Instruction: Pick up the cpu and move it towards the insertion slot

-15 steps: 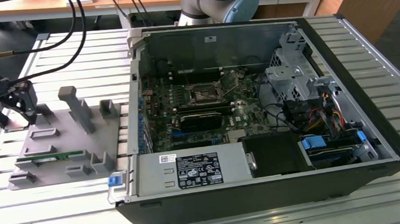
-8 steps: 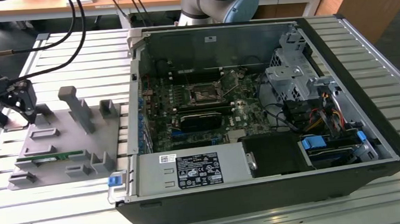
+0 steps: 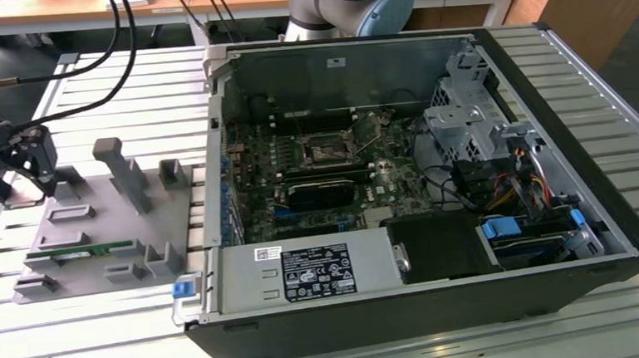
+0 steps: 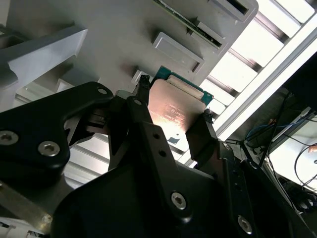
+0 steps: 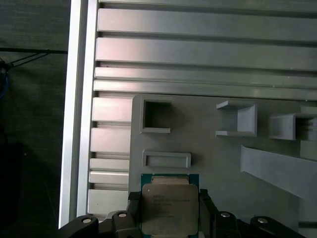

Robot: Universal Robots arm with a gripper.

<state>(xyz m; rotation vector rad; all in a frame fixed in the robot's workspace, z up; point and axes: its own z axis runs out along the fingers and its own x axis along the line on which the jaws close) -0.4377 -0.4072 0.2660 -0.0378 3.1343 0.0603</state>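
In the exterior view, the gripper [image 3: 43,186] hangs at the far left, low over the far-left corner of a grey fixture tray [image 3: 89,230]. The tray lies on the slatted aluminium counter [image 3: 103,84]. A narrow green memory stick [image 3: 74,254] sits in one of the tray's holders, towards the tray's front edge.

In both wrist views the fingers [image 4: 198,139] are drawn in narrow on the cpu [image 4: 171,111], one against each of two opposite edges, with its shiny metal top facing the cameras. In the first wrist view the cpu [image 5: 170,208] shows a thin green rim. It lies over the tray beside a shallow rectangular pocket [image 5: 166,159]. I cannot tell whether it has cleared the tray's surface or is only just off it.

Further to the exterior view's right stands the open computer case [image 3: 417,323]. Its motherboard is exposed, and a silver power supply [image 3: 303,271] sits along the case's front edge. The insertion slot [image 3: 327,151], a dark square socket in a silvery frame, is near the middle of the green board and looks unoccupied.

By my reading, the grasp is made and the pick is at most barely begun. The cpu and the slot are well apart, with most of the tray and the case wall between them, so nearly all the carry towards the slot is left to do.
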